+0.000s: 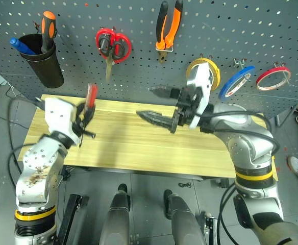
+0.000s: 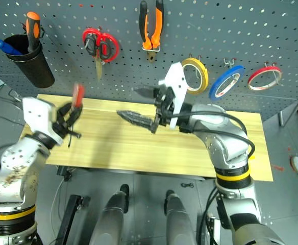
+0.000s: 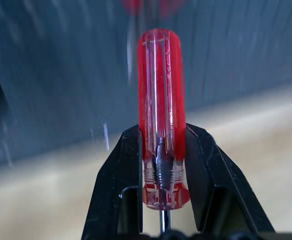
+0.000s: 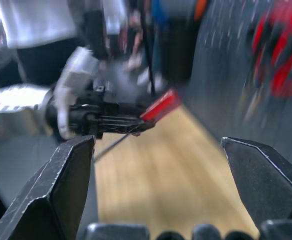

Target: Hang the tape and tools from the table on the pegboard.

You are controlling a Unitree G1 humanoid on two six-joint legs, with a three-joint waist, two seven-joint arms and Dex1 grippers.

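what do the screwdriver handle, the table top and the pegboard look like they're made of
Screwdriver handle, held in the left pincer: likely clear red plastic, glossy, since light passes through its fluted sides. Table top: pale wood planks, judging by the lengthwise grain, matt. Pegboard: probably painted metal, dark grey with even rows of punched holes.

Even bright light, wrist views motion-blurred, soft shadows

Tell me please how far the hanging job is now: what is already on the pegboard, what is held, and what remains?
Done: the yellowish tape and the orange-and-black pliers already hang on the pegboard. In hand: the left gripper is shut on the red-handled screwdriver, lifted above the table. The right gripper is open and holds nothing. Left: hanging that screwdriver. I cannot spot the small black-handled scissors.
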